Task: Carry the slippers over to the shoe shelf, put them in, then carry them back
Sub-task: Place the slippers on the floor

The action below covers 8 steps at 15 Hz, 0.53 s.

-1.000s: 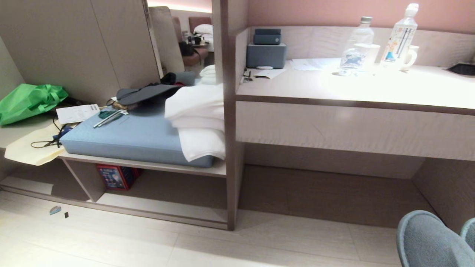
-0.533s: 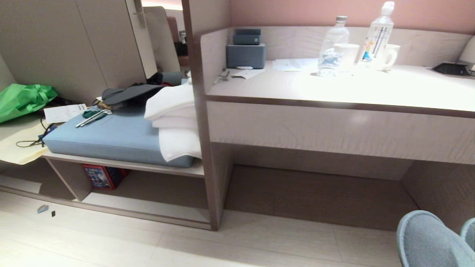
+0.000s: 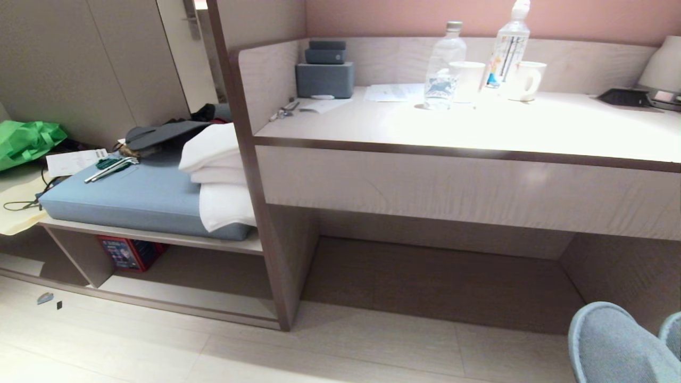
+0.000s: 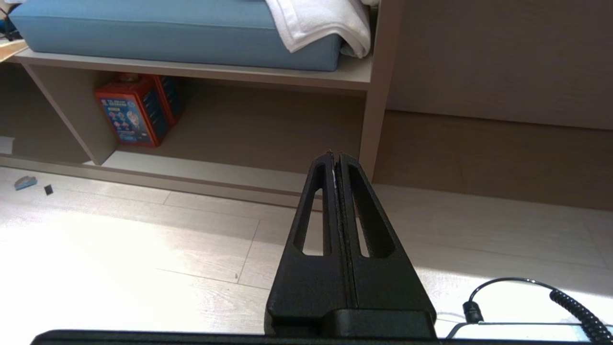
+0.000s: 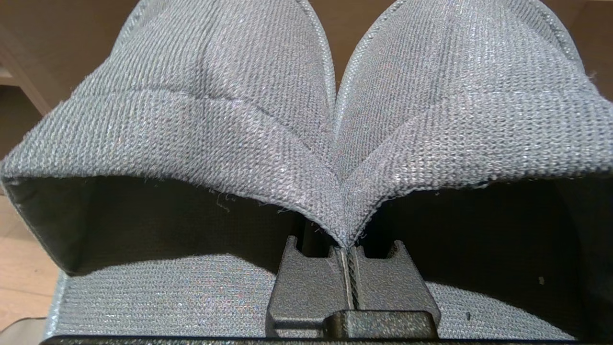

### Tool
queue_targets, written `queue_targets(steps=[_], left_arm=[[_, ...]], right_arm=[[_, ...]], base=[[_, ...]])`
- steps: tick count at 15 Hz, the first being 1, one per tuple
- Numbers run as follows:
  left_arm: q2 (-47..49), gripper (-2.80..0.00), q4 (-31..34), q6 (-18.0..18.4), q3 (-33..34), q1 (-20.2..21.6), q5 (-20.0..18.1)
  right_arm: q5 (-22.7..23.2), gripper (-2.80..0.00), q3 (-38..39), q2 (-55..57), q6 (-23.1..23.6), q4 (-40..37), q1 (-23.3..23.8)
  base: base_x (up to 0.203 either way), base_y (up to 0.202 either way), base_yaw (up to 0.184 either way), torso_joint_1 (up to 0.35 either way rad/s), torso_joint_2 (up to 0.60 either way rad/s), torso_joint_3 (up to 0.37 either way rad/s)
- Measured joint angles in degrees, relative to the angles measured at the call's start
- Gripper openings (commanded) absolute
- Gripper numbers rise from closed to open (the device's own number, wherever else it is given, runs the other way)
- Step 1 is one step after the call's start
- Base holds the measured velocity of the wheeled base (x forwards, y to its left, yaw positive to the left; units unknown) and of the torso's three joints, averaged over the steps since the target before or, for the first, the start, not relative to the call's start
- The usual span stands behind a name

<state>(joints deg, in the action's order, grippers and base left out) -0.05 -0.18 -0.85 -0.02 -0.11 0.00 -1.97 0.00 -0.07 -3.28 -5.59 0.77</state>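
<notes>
No writing can be read on the red box (image 3: pixel 127 254) under the bench or on the two bottles' (image 3: pixel 440 66) labels on the desk (image 3: pixel 532 127). Pale plank floor (image 3: pixel 159 351) runs below a pink wall (image 3: pixel 399 16). The right gripper (image 5: pixel 348 258) is clenched on the slippers (image 5: pixel 311 124), pinching both bands together; their toes show at five o'clock in the head view. The left gripper (image 4: pixel 335 160) hangs pressed closed, empty, over the floor.
</notes>
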Motion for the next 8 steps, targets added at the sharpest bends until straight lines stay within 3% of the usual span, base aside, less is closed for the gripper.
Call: queue_targets(steps=[3, 8], left_arm=[[0.00, -2.80, 0.02, -0.03, 0.00, 0.00, 0.03], [0.00, -2.80, 0.01, -0.10, 0.02, 0.00, 0.00]], right_arm=[[0.01, -2.80, 0.00, 0.00, 0.00, 0.00, 0.02], [0.00, -2.80, 0.00, 0.00, 0.01, 0.01, 0.00]], base=[[0.000, 0.000, 0.000, 0.002, 0.00, -0.033], [0.000, 0.000, 0.000, 0.001, 0.00, -0.189]])
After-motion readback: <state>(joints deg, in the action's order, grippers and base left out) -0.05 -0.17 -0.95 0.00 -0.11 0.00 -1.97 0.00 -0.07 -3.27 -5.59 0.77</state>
